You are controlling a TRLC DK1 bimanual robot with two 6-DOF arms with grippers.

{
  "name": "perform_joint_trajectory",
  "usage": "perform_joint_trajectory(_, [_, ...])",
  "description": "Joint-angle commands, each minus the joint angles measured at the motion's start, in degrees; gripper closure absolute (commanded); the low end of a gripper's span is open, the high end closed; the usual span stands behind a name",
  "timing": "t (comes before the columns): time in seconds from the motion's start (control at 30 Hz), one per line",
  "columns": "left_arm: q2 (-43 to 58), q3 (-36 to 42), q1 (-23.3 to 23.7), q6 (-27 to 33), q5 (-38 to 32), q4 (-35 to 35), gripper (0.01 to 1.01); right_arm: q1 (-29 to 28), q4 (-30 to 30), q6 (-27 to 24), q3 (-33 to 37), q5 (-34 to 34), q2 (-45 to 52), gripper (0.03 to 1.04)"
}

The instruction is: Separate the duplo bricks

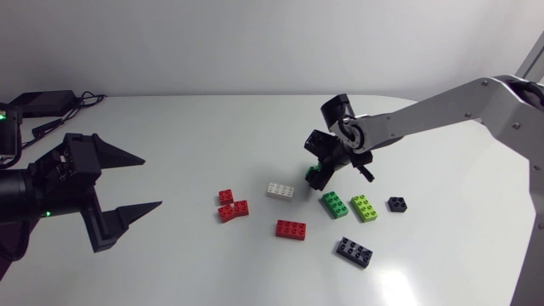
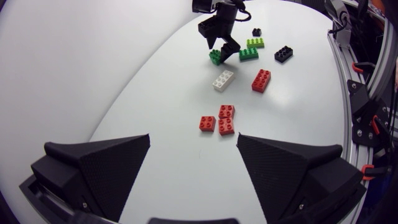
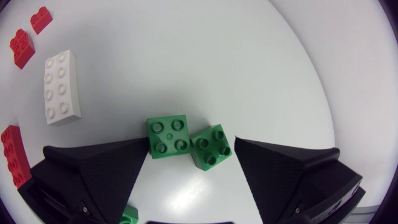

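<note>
Two green bricks (image 3: 168,137) are lying mid-frame between our wide right jaws, likely for gripping; left jaws are hanging wide, frame left.

Right arm (image 1: 442,106): silver-grey links, black joints. Left gripper (image 1: 151,181): matte black, broad wedge fingers (image 2: 99,168), finely textured faces. Green dot (image 1: 47,212) on left arm (image 1: 17,191), perhaps status LED.

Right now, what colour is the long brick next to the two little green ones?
White. The long brick shows best in the right wrist view.
</note>
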Motion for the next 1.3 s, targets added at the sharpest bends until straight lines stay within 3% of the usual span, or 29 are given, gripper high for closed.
perform_joint_trajectory(0.0, [-1.0,-0.4,0.0,-1.1,-0.3,-1.2,0.049,-0.1,0.3,-0.1,-0.7,-1.0,-1.3,0.08])
perform_joint_trajectory(0.4, [-7.3,5.3,1.6,-8.0,-2.3,-3.4,0.049,2.4,-1.1,7.2,-6.0,-0.8,-24.6,0.08])
perform_joint_trajectory(0.77, [-15.6,6.7,7.2,-17.8,-5.6,-2.2,0.046,2.3,-4.0,13.3,-14.4,10.3,-43.9,0.07])
perform_joint_trajectory(0.97, [-23.1,5.0,7.5,-24.6,-11.7,-1.9,0.044,2.4,-10.0,16.1,-16.5,12.9,-53.3,0.07])
perform_joint_trajectory(1.27, [-30.9,0.7,7.7,-27.7,-17.0,-2.5,0.044,4.2,-15.0,19.2,-21.2,21.6,-65.2,0.07])
